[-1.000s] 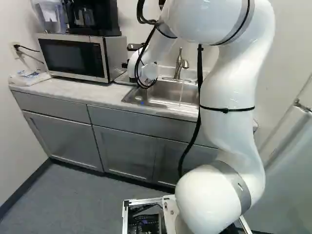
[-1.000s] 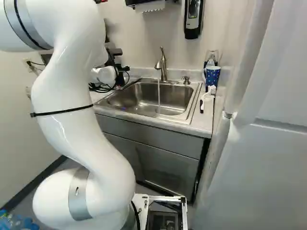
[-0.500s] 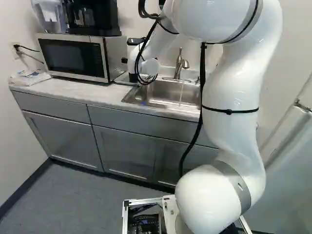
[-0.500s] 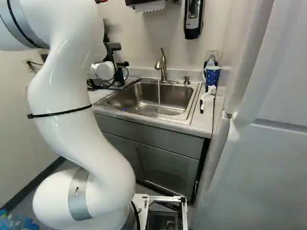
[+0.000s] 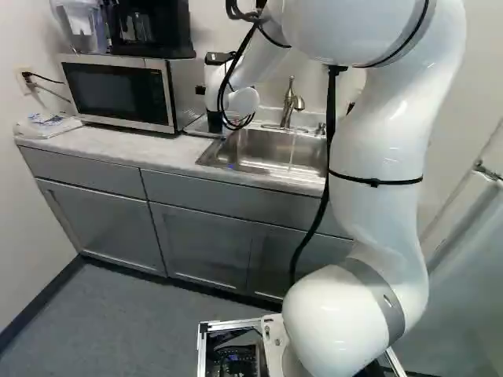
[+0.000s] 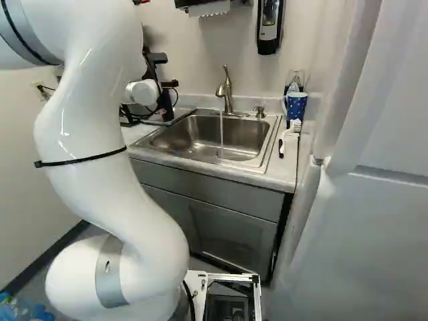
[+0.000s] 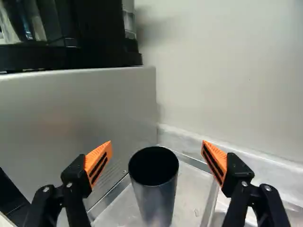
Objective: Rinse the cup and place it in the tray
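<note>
While the arm point(image 5: 377, 149) fills the right side of the left base view, its wrist reaches toward the upper middle, beside the microwave point(image 5: 118, 93) and near the sink point(image 5: 267, 149); from here I cannot make out the cup. The right base view has the wrist at upper left, water point(image 6: 221, 130) falling from the faucet point(image 6: 227, 90) near the centre, and a blue spotted mug point(image 6: 296, 105) at upper right, well apart from the arm. The wrist view settles the rest: the gripper point(image 7: 156, 144) is spread wide, its orange pads point(image 7: 98, 161) facing each other with the silver cup point(image 7: 155, 198) between and a little beyond them, neither pad touching it. The cup stands upright in the tray point(image 7: 191, 203), mouth up. It looks like thin, smooth metal, so I judge it light and stiff, unlikely to crack, but apt to slip when wet and easy to tip. I would take it by opposite sides of the wall, somewhat below the rim, pads level and pressure modest, clear of the mouth so water can enter. Whether it has been rinsed, I cannot tell.
</note>
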### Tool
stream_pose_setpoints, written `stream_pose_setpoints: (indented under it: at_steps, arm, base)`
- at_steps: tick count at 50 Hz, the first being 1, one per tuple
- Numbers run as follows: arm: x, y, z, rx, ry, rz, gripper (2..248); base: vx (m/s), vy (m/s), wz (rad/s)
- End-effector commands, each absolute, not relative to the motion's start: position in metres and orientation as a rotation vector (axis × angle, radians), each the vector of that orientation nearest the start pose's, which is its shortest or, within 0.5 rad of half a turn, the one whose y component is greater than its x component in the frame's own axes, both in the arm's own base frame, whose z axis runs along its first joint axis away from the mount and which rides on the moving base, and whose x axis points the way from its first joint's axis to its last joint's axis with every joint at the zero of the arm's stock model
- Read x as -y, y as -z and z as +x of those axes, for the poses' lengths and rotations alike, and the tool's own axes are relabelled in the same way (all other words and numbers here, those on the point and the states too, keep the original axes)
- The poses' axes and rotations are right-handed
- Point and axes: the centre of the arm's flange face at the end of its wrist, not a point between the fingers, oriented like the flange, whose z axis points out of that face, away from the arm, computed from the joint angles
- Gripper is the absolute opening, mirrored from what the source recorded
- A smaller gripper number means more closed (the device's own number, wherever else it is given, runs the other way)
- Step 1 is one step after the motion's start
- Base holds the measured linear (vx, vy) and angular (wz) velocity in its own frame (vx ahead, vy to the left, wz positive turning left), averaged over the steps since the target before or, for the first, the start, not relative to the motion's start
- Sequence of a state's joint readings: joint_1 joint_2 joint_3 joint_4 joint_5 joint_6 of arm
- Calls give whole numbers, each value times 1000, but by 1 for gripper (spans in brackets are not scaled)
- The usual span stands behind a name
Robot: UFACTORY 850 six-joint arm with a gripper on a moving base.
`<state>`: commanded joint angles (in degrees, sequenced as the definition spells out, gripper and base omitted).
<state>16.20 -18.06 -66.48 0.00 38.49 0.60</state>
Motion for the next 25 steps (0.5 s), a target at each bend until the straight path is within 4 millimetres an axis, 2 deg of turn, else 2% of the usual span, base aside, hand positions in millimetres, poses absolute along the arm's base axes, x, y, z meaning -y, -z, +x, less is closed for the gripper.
stream_pose_setpoints:
  at_steps: [25]
  arm:
    - [-171, -582, 603, 288, 1996, -2147, 247]
  base:
    - [0, 0, 0]
